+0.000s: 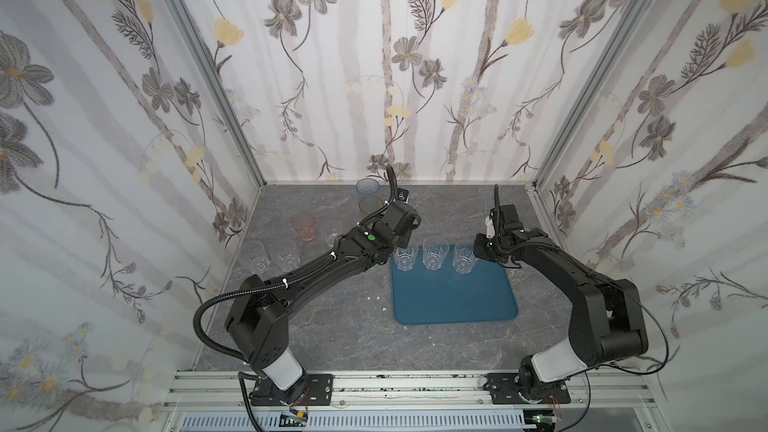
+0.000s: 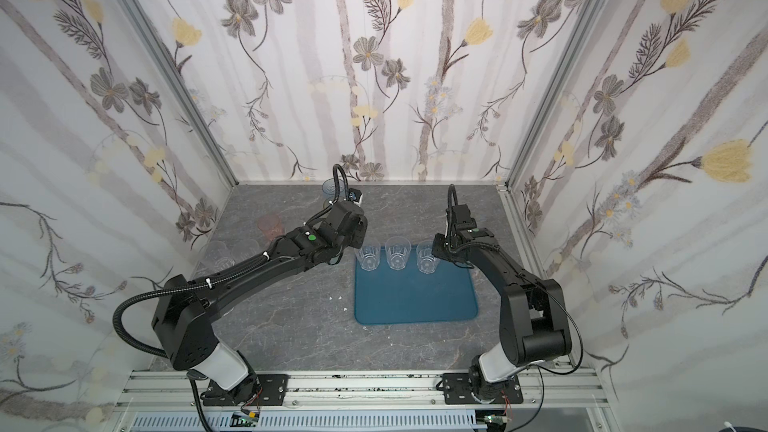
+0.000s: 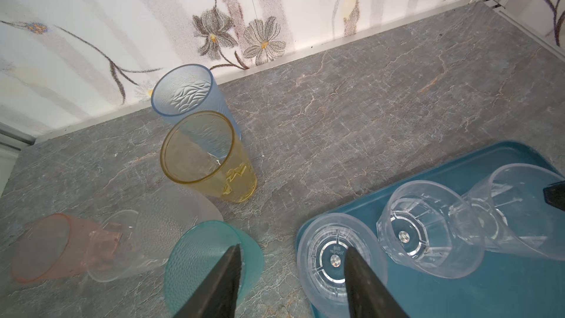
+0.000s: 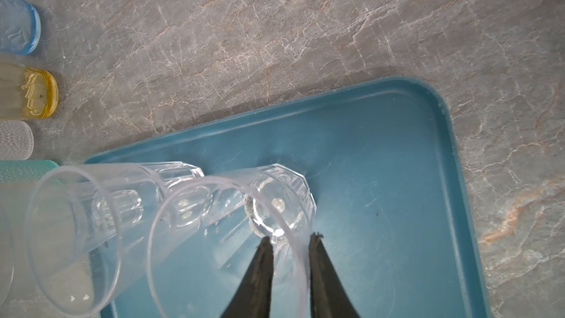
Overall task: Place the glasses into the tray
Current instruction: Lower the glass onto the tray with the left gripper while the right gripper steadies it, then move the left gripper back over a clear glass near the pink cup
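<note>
Teal glass point(image 3: 195, 258): in L wrist view, hidden from top.

blue tray point(image 1: 457, 301), three clear glasses point(image 1: 432, 257) upright inside

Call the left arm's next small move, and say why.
Probably shift the left claw sideways over the teal glass and lower onto its rim. The claw is open and empty, three clear glasses already stand in the tray, and the teal glass is the closest one out on the table.
</note>
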`<state>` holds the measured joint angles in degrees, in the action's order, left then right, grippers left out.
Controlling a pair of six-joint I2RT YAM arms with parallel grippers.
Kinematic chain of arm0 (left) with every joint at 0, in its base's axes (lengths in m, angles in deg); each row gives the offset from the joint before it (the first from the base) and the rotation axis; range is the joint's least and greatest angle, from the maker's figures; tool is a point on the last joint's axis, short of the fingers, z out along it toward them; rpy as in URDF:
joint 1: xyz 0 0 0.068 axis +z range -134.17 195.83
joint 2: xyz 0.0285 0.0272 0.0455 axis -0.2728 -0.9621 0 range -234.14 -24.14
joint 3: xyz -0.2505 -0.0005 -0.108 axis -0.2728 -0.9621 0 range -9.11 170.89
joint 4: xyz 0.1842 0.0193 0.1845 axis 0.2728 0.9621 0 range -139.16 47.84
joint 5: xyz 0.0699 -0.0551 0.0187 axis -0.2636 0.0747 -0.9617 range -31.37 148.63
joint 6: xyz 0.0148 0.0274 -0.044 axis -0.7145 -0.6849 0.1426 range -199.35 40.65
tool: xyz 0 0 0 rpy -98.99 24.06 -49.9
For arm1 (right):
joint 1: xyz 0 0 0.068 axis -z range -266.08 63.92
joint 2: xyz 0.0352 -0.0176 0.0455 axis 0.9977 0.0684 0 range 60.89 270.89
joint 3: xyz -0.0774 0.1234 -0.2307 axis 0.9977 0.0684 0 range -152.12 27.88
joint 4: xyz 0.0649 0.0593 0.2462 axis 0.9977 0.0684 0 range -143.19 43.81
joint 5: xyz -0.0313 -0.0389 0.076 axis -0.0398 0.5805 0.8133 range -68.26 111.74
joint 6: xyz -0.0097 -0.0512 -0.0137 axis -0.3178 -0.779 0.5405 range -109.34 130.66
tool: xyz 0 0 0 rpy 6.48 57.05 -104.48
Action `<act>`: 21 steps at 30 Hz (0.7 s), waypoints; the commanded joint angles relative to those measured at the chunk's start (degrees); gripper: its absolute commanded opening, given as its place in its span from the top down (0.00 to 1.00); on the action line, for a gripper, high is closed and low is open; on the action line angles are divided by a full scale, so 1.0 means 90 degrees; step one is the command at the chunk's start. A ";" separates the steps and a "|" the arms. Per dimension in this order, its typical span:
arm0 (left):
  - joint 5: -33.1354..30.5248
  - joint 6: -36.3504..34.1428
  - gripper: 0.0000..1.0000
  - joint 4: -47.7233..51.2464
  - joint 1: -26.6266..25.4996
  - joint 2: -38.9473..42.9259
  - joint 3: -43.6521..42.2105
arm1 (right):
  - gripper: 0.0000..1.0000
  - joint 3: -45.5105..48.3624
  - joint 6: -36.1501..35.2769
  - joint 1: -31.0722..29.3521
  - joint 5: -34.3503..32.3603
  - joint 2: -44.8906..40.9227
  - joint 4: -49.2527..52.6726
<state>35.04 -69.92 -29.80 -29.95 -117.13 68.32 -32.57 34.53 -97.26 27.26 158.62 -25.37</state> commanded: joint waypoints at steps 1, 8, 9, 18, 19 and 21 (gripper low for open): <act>-0.0171 0.0056 0.44 -0.0293 0.0046 0.0085 -0.0082 | 0.81 -0.0146 -0.0083 -0.0016 -0.0206 0.0128 -0.0207; -0.0189 0.0037 0.43 -0.0334 0.0135 0.0144 -0.0126 | 0.86 -0.0343 -0.0060 -0.0067 -0.0303 0.0298 -0.0258; -0.0181 0.0037 0.43 -0.0344 0.0140 0.0138 -0.0131 | 0.86 -0.0363 -0.0057 -0.0076 -0.0324 0.0307 -0.0266; -0.0181 0.0028 0.43 -0.0369 0.0165 0.0111 -0.0156 | 0.90 -0.0461 -0.0055 -0.0115 -0.0613 0.0416 -0.0356; -0.0176 0.0026 0.43 -0.0373 0.0165 0.0125 -0.0158 | 0.90 -0.0471 -0.0056 -0.0121 -0.0615 0.0424 -0.0346; -0.0171 0.0032 0.43 -0.0373 0.0174 0.0132 -0.0166 | 0.90 -0.0491 -0.0068 -0.0130 -0.0613 0.0431 -0.0327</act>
<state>34.66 -69.94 -31.79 -28.57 -116.30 67.01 -36.33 34.16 -98.31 22.84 162.21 -26.01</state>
